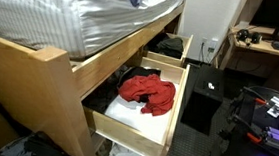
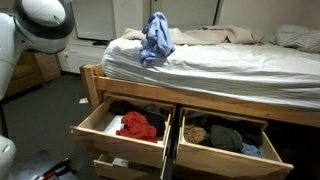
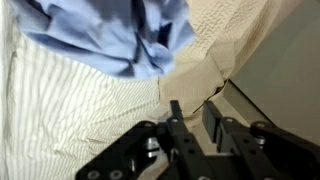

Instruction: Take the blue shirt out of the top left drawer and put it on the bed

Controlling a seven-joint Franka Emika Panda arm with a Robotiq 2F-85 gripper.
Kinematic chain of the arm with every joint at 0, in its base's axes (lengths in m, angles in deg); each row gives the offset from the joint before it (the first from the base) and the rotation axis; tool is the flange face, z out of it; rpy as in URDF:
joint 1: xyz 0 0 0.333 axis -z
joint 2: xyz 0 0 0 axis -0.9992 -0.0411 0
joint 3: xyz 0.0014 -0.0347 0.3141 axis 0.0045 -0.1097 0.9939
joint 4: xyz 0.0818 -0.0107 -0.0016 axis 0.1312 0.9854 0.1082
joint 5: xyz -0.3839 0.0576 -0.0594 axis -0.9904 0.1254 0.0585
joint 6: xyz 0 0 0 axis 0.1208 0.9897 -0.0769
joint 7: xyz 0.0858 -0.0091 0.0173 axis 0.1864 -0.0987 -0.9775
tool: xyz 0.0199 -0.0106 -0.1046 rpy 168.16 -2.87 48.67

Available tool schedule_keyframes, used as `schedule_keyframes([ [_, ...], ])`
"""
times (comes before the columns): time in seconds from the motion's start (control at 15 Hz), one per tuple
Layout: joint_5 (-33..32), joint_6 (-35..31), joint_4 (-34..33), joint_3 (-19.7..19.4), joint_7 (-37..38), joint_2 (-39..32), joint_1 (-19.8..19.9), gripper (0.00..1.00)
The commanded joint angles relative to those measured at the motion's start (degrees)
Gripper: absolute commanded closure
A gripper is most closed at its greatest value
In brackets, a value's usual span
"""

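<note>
The gripper (image 3: 195, 122) hung empty over the striped sheet (image 3: 70, 115), its fingers parted by a narrow gap. Just beyond it the blue shirt (image 3: 110, 35) lay crumpled on the bed (image 2: 230, 62). Below, a drawer (image 1: 136, 128) stood open, with a red garment (image 1: 146, 91) in it.

An exterior view sat close beside the bed (image 1: 44, 20), looking down along the drawer (image 1: 135, 130). An exterior view faced the same bed (image 2: 220, 65) and drawer (image 2: 115, 146) front-on, farther back. Wrist view looked closely onto the bed (image 3: 60, 110).
</note>
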Motion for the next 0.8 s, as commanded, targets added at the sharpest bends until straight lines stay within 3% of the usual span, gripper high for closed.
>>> schedule_keyframes([
  [0.0,0.0,0.0,0.0,0.0,0.0,-0.1,0.0,0.7],
  [0.27,0.0,0.0,0.0,0.0,0.0,-0.2,0.0,0.7],
  [0.33,0.0,0.0,0.0,0.0,0.0,-0.2,0.0,0.45],
  [0.4,-1.1,2.4,0.5,-0.8,0.7,0.0,-0.5,0.44],
  [0.73,-8.6,13.2,0.8,-6.0,6.1,0.8,-1.8,0.09],
])
